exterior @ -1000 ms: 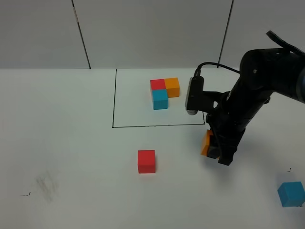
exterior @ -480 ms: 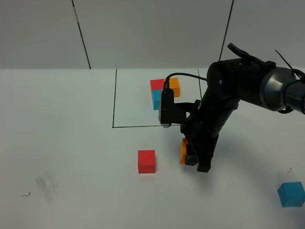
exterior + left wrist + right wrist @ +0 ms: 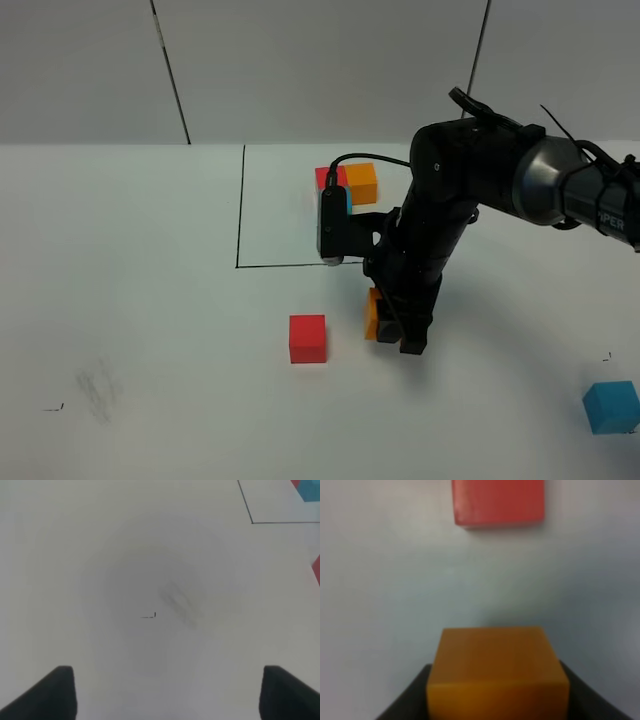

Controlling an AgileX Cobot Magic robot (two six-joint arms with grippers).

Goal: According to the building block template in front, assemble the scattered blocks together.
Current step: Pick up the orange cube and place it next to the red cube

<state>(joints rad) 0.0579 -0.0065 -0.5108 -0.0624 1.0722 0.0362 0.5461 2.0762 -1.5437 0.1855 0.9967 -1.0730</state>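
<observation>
My right gripper [image 3: 386, 328] is shut on the orange block [image 3: 372, 313], holding it just above the table, a short way right of the loose red block [image 3: 308, 338]. The right wrist view has the orange block [image 3: 497, 675] between the dark fingers and the red block [image 3: 497, 502] ahead of it, apart. At the table's right front corner lies the light blue block [image 3: 611, 406]. The building block template [image 3: 360, 184] sits inside its black frame at the back, partly hidden by my right arm. My left gripper [image 3: 172, 695] is open over bare table, holding nothing.
The black frame line [image 3: 239, 210] runs behind the red block; one of its corners [image 3: 252, 522] shows in the left wrist view. A faint grey smudge [image 3: 98, 385] marks the table at the front left. The right arm's cable [image 3: 370, 157] arches over the template.
My right arm has carried the orange block leftward, from beside the frame's right corner to close beside the red block. The other blocks and my left gripper have not moved.
</observation>
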